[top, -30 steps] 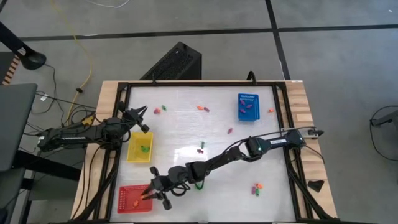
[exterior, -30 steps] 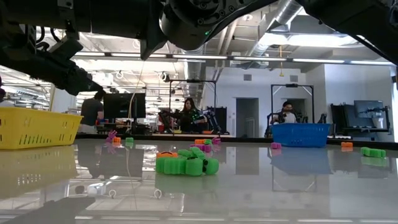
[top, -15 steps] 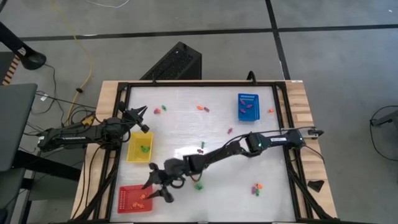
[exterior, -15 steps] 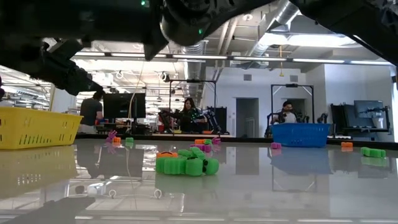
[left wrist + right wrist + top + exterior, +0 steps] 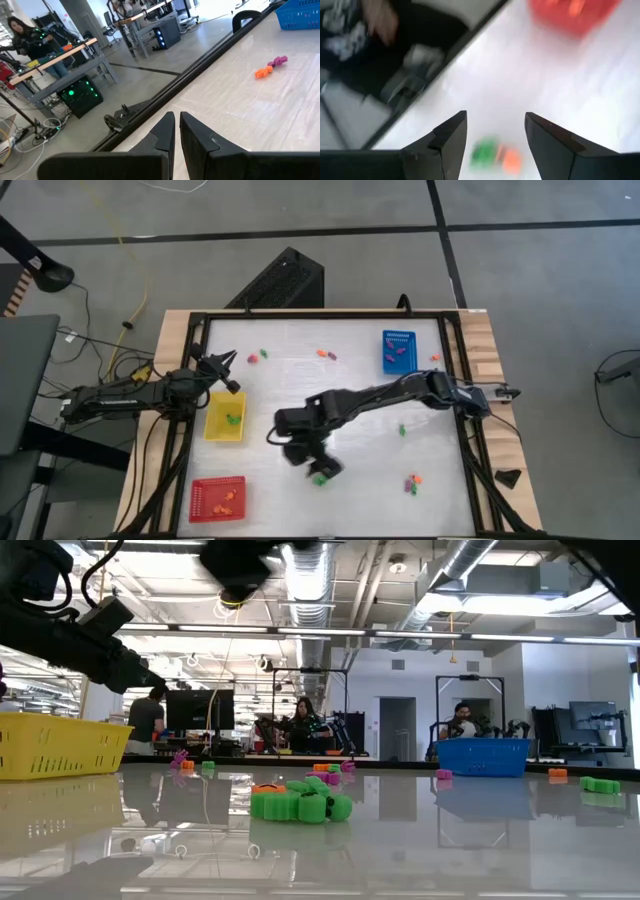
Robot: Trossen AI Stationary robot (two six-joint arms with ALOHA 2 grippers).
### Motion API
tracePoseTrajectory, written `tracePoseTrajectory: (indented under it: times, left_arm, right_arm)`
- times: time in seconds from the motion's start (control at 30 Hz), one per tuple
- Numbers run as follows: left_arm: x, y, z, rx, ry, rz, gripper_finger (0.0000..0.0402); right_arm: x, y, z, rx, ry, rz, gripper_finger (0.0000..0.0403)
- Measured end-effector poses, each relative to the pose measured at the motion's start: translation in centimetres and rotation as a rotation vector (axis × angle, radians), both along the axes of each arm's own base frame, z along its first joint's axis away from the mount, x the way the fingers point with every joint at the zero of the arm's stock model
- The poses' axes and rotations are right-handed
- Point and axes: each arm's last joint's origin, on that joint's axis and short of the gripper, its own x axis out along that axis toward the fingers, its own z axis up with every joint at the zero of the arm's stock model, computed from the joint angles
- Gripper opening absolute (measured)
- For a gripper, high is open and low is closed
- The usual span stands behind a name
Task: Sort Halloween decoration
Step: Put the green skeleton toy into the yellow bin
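Observation:
The Halloween decoration is small orange, purple and green pieces scattered over the white table [image 5: 300,390]. Some lie in the trays: green ones in the yellow tray [image 5: 225,418], orange ones in the red tray [image 5: 217,498], purple ones in the blue tray [image 5: 398,351]. My right gripper [image 5: 312,463] hangs open in the air near the table's middle, above a green piece [image 5: 320,477] that has an orange piece beside it [image 5: 509,161]. My left gripper [image 5: 177,131] is shut and empty, level at the table's left edge [image 5: 228,370].
Loose pieces lie near the far edge [image 5: 256,358] [image 5: 325,354], beside the blue tray [image 5: 436,358], right of the middle [image 5: 402,430] and near the front right [image 5: 412,480]. A black frame [image 5: 460,430] rims the table. People sit at desks beyond the table [image 5: 300,725].
My right gripper opened over the red tray. Then it rose and swung toward the table's right, tipping from a flatter slant to a steeper one, and now hangs above the green piece near the middle. The left arm kept still.

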Motion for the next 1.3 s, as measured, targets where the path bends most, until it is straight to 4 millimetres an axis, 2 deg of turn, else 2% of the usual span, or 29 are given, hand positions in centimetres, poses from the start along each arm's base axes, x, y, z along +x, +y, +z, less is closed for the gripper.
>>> tracePoseTrajectory:
  times: [0.2, 0.33, 0.47, 0.6, 0.7, 0.83, 1.0, 1.17, 1.3]
  left_arm:
    - [0.0, 0.0, 0.0, 0.000, 0.000, 0.000, 0.0018]
    - [0.0, 0.0, 0.0, 0.000, 0.000, 0.000, 0.0018]
    - [0.0, 0.0, 0.0, 0.000, 0.000, 0.001, 0.0018]
    - [0.0, 0.0, 0.0, 0.000, 0.000, 0.001, 0.0018]
    - [0.0, 0.0, 0.0, 0.000, 0.000, 0.001, 0.0018]
    - [0.0, 0.0, 0.0, 0.000, 0.000, 0.000, 0.0018]
    - [0.0, 0.0, 0.0, 0.000, 0.000, 0.000, 0.0018]
    - [0.0, 0.0, 0.0, 0.000, 0.000, 0.001, 0.0018]
    - [0.0, 0.0, 0.0, 0.000, 0.000, 0.001, 0.0018]
  right_arm:
    - [-5.2, -2.4, 1.9, -0.098, 0.287, 0.055, 0.0223]
    - [-8.3, -4.2, 2.1, -0.086, 0.392, -0.041, 0.0223]
    - [-12.6, -5.5, 1.1, -0.043, 0.416, -0.194, 0.0223]
    - [-17.6, -6.3, -0.6, 0.025, 0.436, -0.423, 0.0223]
    - [-21.1, -5.9, -1.9, 0.073, 0.485, -0.624, 0.0223]
    - [-24.8, -4.1, -3.6, 0.102, 0.524, -0.762, 0.0223]
    - [-26.5, -1.6, -5.3, 0.104, 0.454, -0.773, 0.0223]
    - [-25.6, -0.3, -6.6, 0.091, 0.244, -0.813, 0.0223]
    - [-25.0, -0.3, -7.7, 0.043, 0.254, -0.830, 0.0223]
